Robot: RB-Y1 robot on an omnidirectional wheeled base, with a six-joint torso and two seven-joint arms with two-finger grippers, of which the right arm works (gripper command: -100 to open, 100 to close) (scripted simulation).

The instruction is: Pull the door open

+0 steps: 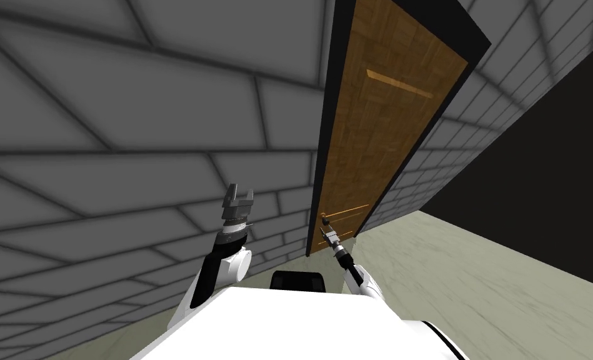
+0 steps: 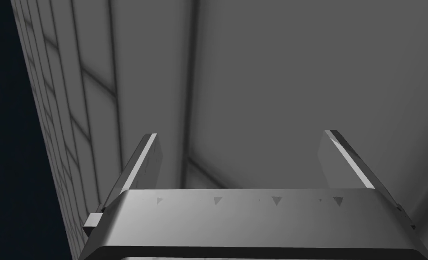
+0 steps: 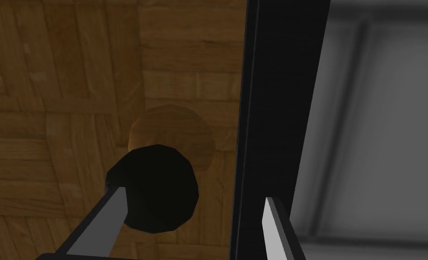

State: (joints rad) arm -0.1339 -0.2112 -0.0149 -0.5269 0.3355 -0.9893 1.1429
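A brown wooden door [image 1: 382, 125] stands in a dark frame [image 1: 327, 125] set in the grey block wall. Its dark round knob [image 3: 156, 189] sits on a round wooden plate [image 3: 174, 128] close to the frame's edge [image 3: 280, 113]. My right gripper [image 3: 192, 197] is open just short of the knob, which lies ahead of the fingertips and partly behind one finger [image 3: 107, 216]. The other finger [image 3: 271, 223] is in front of the frame. In the head view the right gripper [image 1: 324, 232] reaches just below the knob [image 1: 323, 217]. My left gripper [image 1: 240, 190] is raised beside the wall, open and holding nothing.
The grey block wall [image 1: 132, 144] runs to the left of the door and continues past it on the right [image 1: 470, 131]. A black area [image 1: 551, 162] lies beyond, on the right. Pale floor [image 1: 476, 287] spreads out to the right of me.
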